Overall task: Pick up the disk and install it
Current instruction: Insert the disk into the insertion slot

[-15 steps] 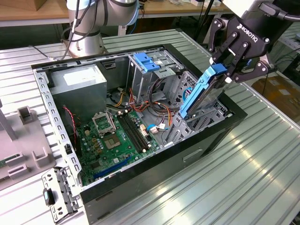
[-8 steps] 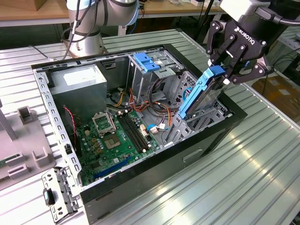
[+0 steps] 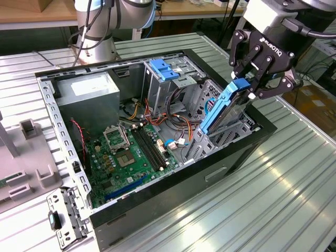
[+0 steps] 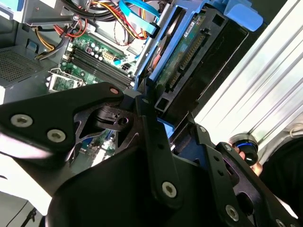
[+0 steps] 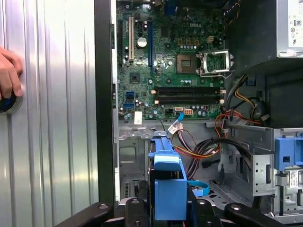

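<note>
Disk [image 4: 185, 53] underside in second wrist view

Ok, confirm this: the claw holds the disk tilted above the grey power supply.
Not right. The claw holds the disk tilted, but above the metal drive bay at the case's end on the exterior view's right, away from the grey power supply. The exterior view shows it.

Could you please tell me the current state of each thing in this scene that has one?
disk: gripped by its top end, tilted, partly lowered, not seated.
gripper: shut on the disk.
computer case: lying open, inside exposed.
processor socket: bare, no cooler on it.
memory slots: empty.
</note>
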You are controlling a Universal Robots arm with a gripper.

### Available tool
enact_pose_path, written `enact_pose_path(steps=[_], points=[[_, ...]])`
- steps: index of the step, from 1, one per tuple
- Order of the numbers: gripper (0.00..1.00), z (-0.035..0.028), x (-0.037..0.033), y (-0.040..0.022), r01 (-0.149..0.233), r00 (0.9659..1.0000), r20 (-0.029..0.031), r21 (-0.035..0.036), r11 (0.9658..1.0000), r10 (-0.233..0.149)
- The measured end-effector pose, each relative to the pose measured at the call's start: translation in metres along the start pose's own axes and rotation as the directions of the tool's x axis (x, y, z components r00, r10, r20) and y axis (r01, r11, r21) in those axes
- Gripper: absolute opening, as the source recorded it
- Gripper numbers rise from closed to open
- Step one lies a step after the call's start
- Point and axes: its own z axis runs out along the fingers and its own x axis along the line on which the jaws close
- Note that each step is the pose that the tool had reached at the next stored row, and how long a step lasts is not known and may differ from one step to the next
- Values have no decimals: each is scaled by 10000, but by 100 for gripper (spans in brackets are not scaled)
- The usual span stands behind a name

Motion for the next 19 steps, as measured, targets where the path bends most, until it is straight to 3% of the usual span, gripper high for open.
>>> enact_pose_path(steps=[5, 19], points=[[37, 62, 7, 1, 33, 10000, 0, -3, 10000, -33], [37, 147, 15, 1, 55, 10000, 0, -6, 10000, -55]])
